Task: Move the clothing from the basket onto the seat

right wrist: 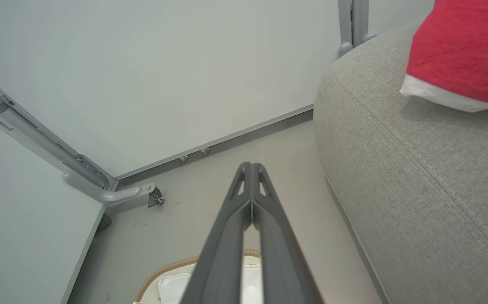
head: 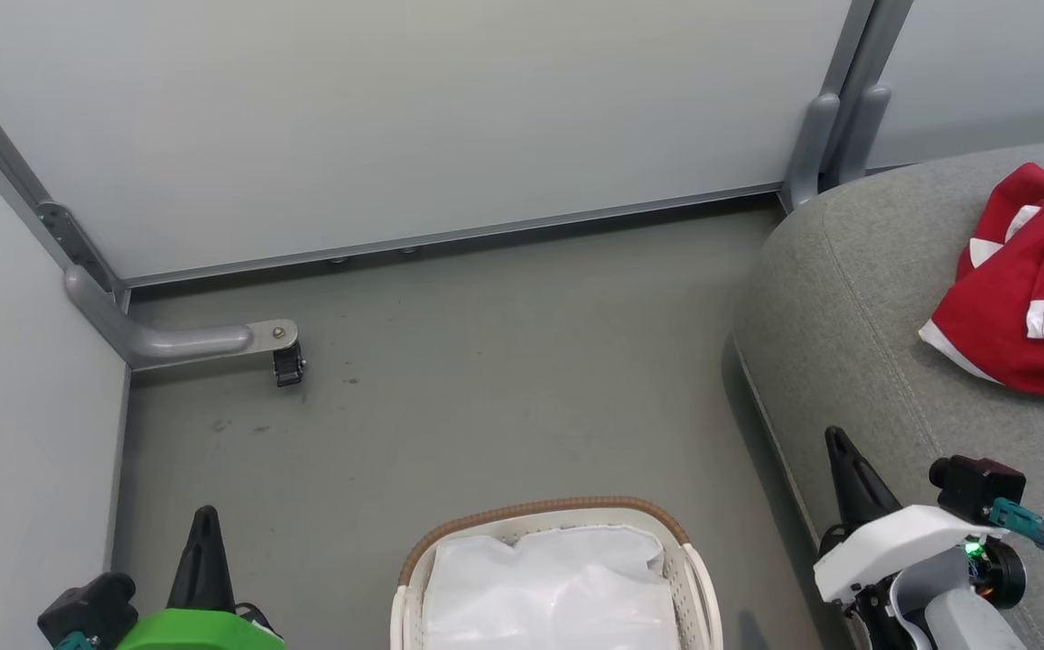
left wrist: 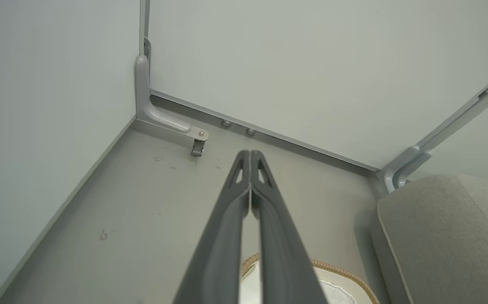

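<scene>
Clothing (head: 1023, 298): red, lying on seat (head: 847, 316). Basket (head: 540, 509): white liner (head: 549, 587) showing, no red visible; task apparently finished. Left gripper (head: 206, 519), right gripper (head: 838, 444): fingers together, empty.

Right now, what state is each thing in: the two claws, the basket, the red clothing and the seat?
left claw: shut, empty.
right claw: shut, empty.
basket: upright on the floor, white liner inside, no red fabric in the part seen.
clothing: crumpled heap lying on the seat.
seat: bears the clothing.
</scene>
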Tool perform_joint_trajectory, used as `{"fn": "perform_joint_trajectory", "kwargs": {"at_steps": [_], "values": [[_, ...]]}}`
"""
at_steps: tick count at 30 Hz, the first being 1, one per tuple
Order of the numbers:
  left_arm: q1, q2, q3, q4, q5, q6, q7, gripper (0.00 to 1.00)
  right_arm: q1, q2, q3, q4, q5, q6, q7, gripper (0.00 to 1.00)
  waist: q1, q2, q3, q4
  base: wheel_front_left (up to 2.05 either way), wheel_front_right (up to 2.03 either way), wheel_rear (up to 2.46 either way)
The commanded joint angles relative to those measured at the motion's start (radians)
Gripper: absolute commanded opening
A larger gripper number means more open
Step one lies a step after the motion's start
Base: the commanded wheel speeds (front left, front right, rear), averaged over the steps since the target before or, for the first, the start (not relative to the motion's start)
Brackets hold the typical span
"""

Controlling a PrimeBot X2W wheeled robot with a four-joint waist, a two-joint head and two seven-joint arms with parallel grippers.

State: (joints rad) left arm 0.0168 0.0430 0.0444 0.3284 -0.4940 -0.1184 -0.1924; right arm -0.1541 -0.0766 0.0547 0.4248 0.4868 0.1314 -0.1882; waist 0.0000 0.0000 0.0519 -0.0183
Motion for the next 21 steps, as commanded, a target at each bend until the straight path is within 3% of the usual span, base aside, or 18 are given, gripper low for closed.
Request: {"fn": "perform_joint_trajectory", "kwargs": {"at_steps": [1,21], "values": [[-0.029,0.004,0.008,-0.019,-0.041,-0.003,0.011,0.0,-0.006,-0.003,-0.01,-0.024,0.045,0.0,0.009,0.0,0.0,0.0,-0.001,0.0,0.0,0.0,0.0],[-0.057,0.005,0.024,-0.038,-0.329,-0.006,0.089,0.0,0.009,0.004,-0.052,-0.068,0.334,0.0,0.087,0.0,0.0,0.0,-0.009,0.004,0.0,0.0,0.0]]}}
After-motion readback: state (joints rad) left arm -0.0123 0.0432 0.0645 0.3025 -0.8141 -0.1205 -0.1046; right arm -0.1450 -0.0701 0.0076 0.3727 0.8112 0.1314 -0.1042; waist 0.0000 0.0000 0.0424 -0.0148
